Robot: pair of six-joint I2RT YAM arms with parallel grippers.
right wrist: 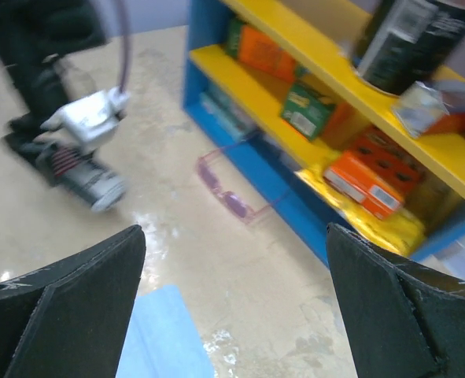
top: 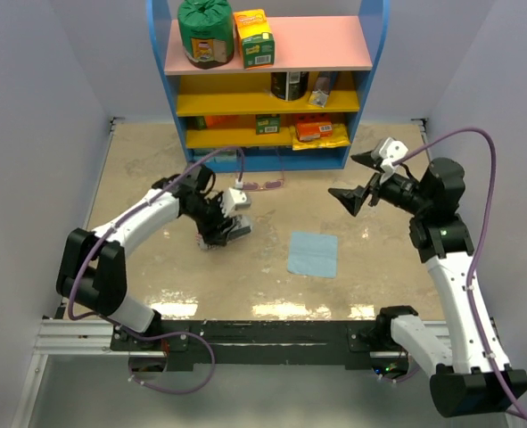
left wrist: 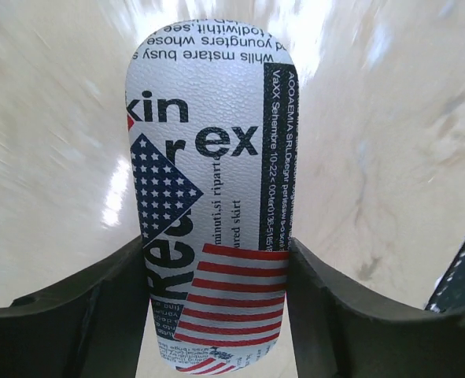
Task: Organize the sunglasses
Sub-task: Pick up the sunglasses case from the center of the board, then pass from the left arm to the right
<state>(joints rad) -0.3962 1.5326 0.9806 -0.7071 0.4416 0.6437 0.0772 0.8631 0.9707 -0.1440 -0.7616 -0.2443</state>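
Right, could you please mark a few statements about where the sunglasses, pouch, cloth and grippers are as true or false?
1. The sunglasses lie on the table in front of the blue shelf. True.
2. The right gripper holds the sunglasses. False: it hangs open and empty, apart from them.
3. The left gripper has the pouch between its fingers. True.
4. The blue cloth covers the sunglasses. False: it lies flat on the table, apart from them.

Overhead looks down on all; both wrist cameras see the pouch [left wrist: 208, 197].
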